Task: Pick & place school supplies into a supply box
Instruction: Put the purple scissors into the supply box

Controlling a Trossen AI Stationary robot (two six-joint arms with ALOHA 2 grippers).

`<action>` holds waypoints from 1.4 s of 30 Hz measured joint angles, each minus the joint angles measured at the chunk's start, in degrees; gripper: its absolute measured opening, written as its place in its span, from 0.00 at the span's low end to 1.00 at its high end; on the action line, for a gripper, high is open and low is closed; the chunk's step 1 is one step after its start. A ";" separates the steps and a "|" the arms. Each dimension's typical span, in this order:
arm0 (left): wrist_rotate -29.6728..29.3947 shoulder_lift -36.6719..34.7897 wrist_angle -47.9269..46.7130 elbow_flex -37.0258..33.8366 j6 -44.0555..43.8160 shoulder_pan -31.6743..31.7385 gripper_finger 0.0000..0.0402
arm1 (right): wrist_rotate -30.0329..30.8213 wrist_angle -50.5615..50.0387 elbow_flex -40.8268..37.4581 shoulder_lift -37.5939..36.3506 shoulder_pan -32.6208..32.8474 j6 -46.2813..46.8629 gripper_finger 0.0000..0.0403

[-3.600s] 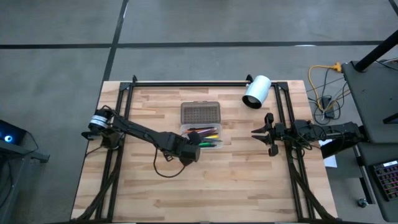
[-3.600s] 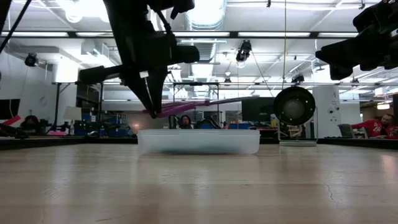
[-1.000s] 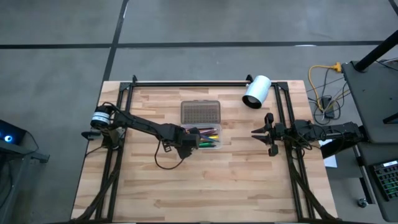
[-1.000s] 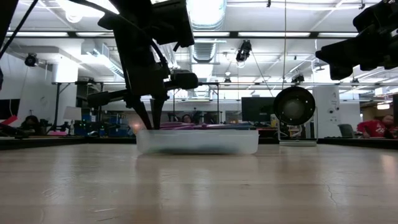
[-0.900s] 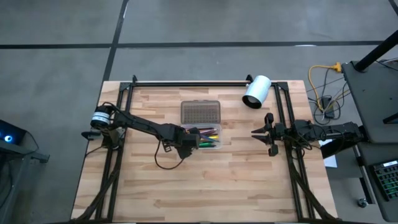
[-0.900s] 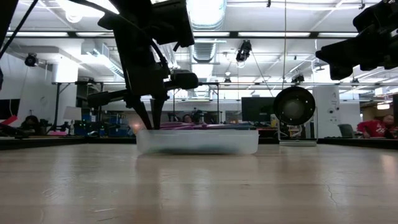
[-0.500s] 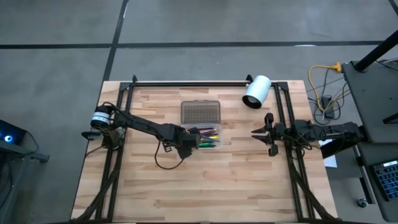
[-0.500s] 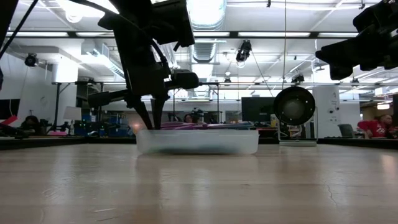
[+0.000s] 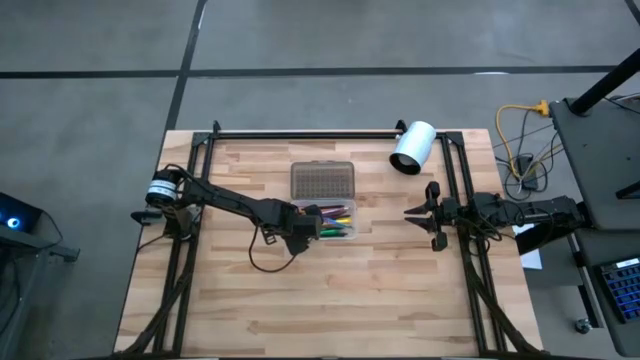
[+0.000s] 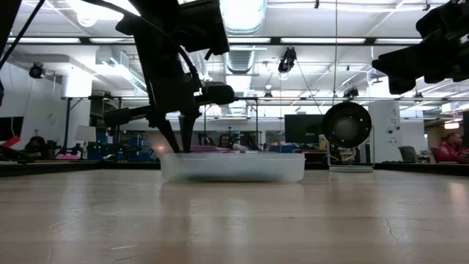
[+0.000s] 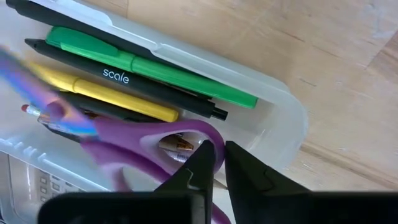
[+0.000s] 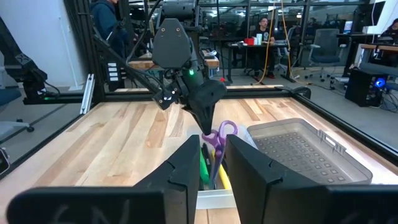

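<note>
We see the purple-handled scissors (image 11: 137, 152) lying in the supply box (image 9: 325, 222), on top of the pens, one handle loop caught between the fingers of the left gripper (image 11: 216, 163), which are nearly together on that loop. The box sits a little behind the middle of the table (image 9: 330, 300), its dotted lid (image 9: 322, 181) folded open toward the back edge. A green pen (image 11: 149, 65), a yellow one (image 11: 102, 93) and darker ones lie side by side along the box's length. To finish this step well, we judge that the fingers should part only a little and lift straight up, so the loop slips free without dragging the scissors back over the wall or tipping the light case. The blades look angled across the pens, so we would want them settled flat before the lid is closed. The right gripper (image 9: 420, 215) waits near the right edge, fingers nearly closed, well clear of the white cylinder (image 9: 412, 147) by the back right corner.
</note>
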 joint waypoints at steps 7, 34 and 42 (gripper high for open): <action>-0.04 0.00 0.17 -0.02 -0.02 0.00 0.06 | 0.00 0.01 0.00 0.00 0.00 0.00 0.18; -0.07 0.02 2.21 2.27 -22.31 -0.42 0.07 | 0.00 -0.02 0.00 0.02 0.00 0.00 0.19; -0.26 0.02 2.22 2.18 -27.20 -0.39 0.07 | 0.00 -0.01 0.00 0.02 0.02 -0.02 0.20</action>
